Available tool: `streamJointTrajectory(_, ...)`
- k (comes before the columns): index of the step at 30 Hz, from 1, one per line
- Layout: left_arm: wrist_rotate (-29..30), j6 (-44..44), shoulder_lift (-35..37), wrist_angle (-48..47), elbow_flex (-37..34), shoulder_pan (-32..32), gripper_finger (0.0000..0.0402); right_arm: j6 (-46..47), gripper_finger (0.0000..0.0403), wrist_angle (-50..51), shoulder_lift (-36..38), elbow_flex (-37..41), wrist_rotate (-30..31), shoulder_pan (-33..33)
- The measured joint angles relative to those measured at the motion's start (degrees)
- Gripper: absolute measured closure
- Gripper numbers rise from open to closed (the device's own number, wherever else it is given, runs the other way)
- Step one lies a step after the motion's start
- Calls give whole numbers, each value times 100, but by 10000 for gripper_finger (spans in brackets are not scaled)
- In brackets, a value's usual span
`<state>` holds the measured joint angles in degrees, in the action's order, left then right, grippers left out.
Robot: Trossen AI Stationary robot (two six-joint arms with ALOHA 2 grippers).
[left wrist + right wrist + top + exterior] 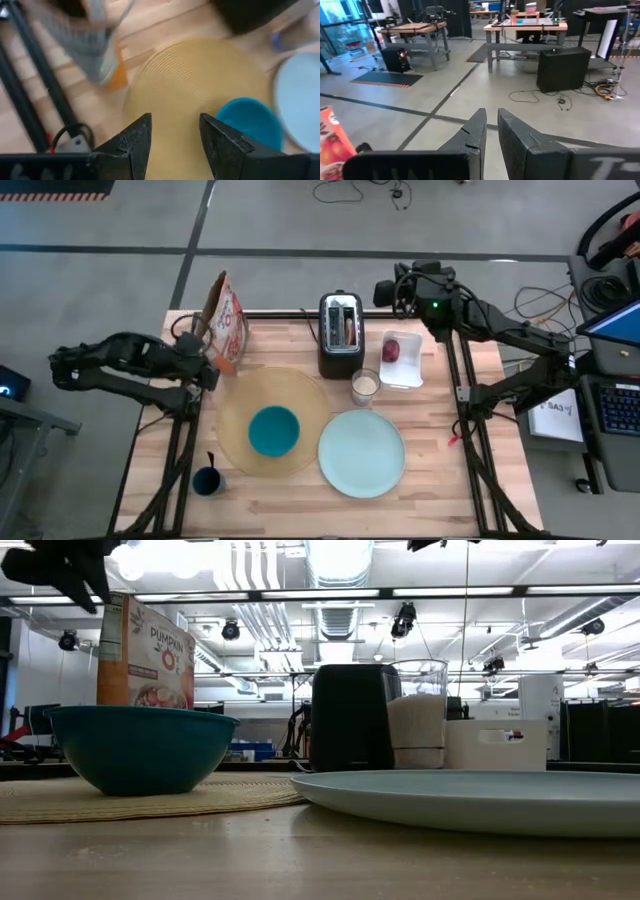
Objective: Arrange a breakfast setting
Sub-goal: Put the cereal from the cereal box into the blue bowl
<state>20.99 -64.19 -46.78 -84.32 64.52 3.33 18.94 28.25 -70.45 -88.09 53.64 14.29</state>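
Note:
A round tan placemat (240,405) lies at the table's middle with a teal bowl (273,430) on it. A large pale-blue plate (361,453) lies to its right. A dark blue cup (207,481) stands near the front left, with its dark handle pointing to the back. Something tan, perhaps the bread (350,330), shows in a slot of the black toaster (338,355). A dark red fruit (391,350) lies in a white tray (405,375). My left gripper (207,367) is open and empty above the placemat's left edge (150,100). My right gripper (383,290) is shut, beyond the table's far edge.
A cereal box (226,320) stands at the far left, close to my left gripper. A glass of milk (364,387) stands between the toaster and the plate. The table's wood (440,480) shows bare at the front right.

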Motion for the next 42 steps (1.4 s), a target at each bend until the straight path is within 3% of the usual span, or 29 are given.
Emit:
streamJointTrajectory(6, -56, -735, -2, -25, -579, 0, 253, -4, 365, 14, 11, 11, -2, 189)
streamJointTrajectory(12, -203, -883, -38, 25, -1026, -10, 253, -261, 364, 21, -14, 11, -8, 302)
streamJointTrajectory(17, 565, -1125, -33, 286, -1410, -15, 253, -307, 365, 26, -57, 11, -4, 447)
streamJointTrajectory(22, 802, 828, 250, 1814, -1860, 396, 253, -380, 365, 30, -60, 11, -6, 460)
streamJointTrajectory(24, 867, 1020, 460, 2372, -2127, 759, 256, -507, 364, 30, -53, 11, -7, 462)
streamJointTrajectory(29, 1536, 38, 905, 2442, -2672, 1532, 286, -544, 365, 19, -25, 11, -7, 462)
streamJointTrajectory(34, 1317, -821, 1111, 2135, -2882, 1672, 305, -553, 365, 24, -23, 11, -10, 462)
streamJointTrajectory(38, 1611, -1359, 1196, 1511, -2787, 1672, 290, -568, 365, 26, -23, 11, -13, 462)
streamJointTrajectory(42, 1892, -1499, 1337, 1028, -2455, 1672, 247, -707, 365, 58, -23, 11, -264, 462)
